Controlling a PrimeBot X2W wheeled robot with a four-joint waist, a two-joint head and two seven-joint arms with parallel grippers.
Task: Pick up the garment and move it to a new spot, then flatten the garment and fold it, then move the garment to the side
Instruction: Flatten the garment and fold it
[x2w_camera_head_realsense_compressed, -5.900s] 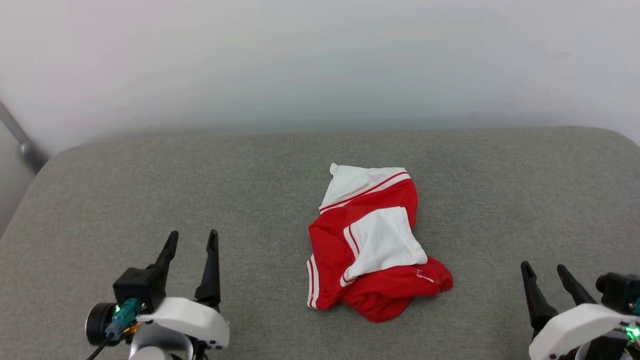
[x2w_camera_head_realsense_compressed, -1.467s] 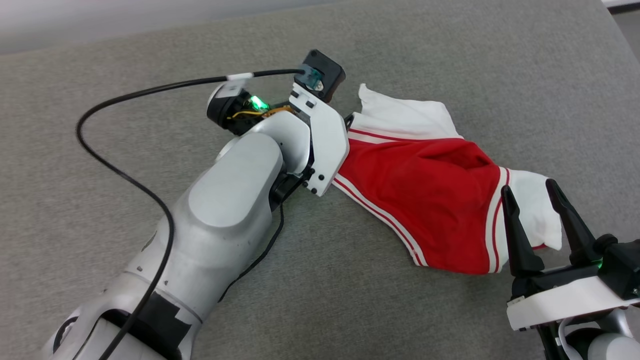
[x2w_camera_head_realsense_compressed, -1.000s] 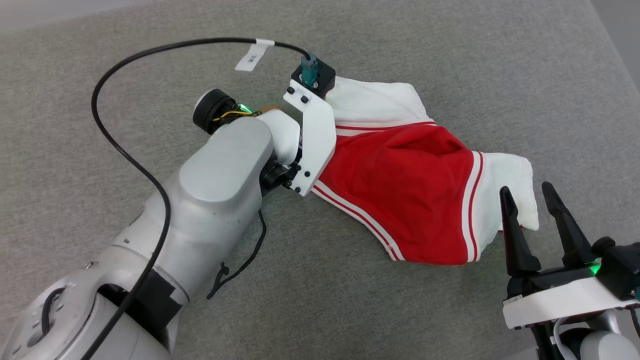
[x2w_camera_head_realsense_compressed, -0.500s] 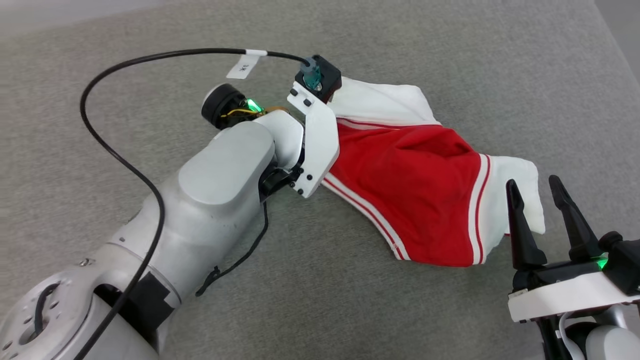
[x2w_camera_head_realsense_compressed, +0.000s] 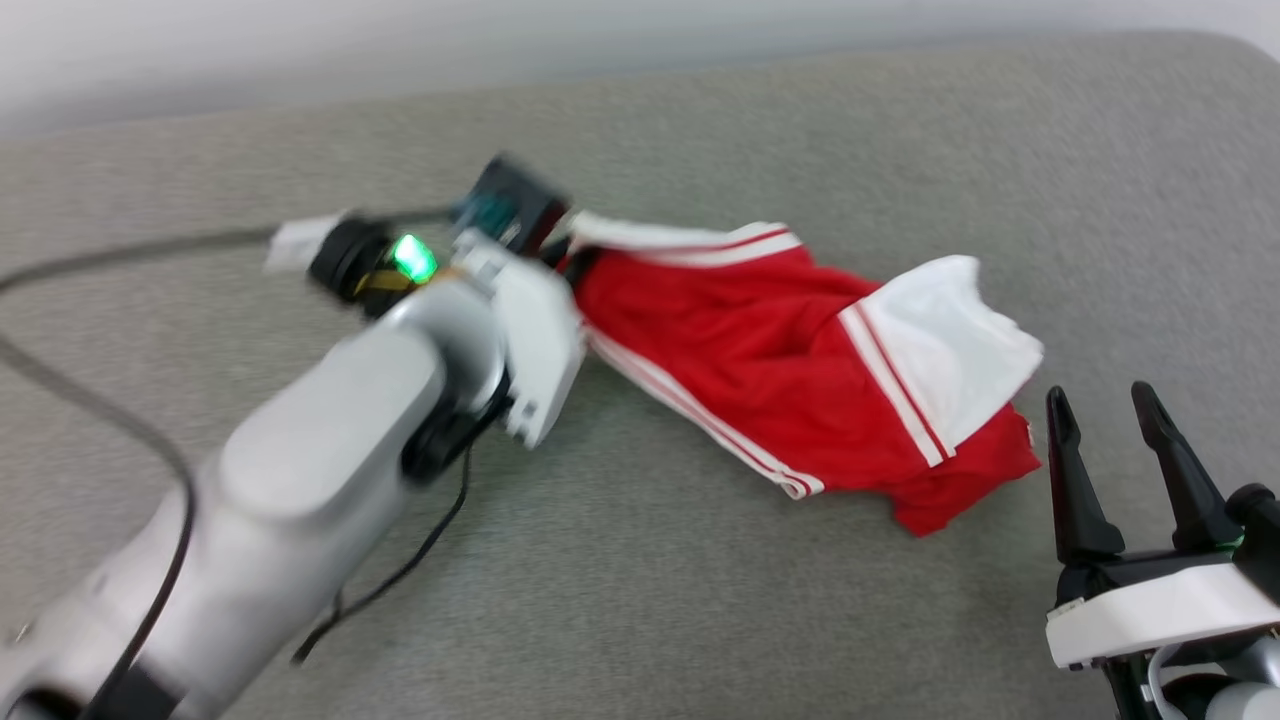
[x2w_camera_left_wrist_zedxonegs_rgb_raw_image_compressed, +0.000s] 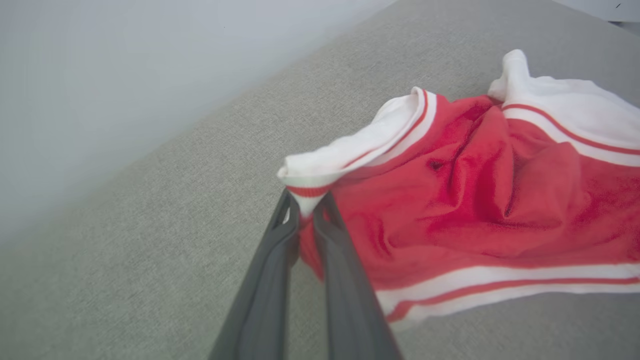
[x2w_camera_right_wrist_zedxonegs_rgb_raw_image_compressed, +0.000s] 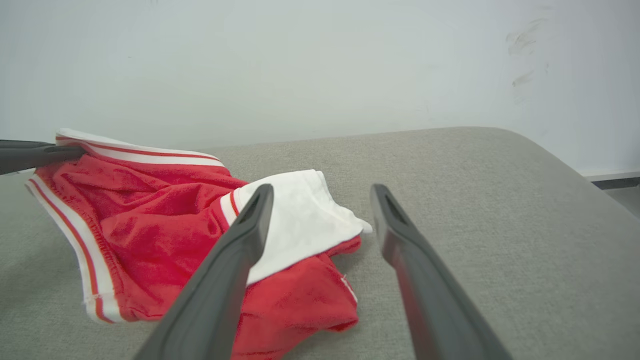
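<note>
Head view: the shirt (x2w_camera_head_realsense_compressed: 770, 360) lies crumpled on the cushion (x2w_camera_head_realsense_compressed: 700, 600). Its long axis runs from the left gripper (x2w_camera_head_realsense_compressed: 566, 256) at its far corner toward the right gripper (x2w_camera_head_realsense_compressed: 1100, 402), which is just beside the near end. The left arm reaches forward, low.
Left wrist view: jaws pinched shut on the striped trim (x2w_camera_left_wrist_zedxonegs_rgb_raw_image_compressed: 310, 187), holding it raised.
Right wrist view: jaws wide, empty; the white sleeve (x2w_camera_right_wrist_zedxonegs_rgb_raw_image_compressed: 295, 225) lies just ahead.
</note>
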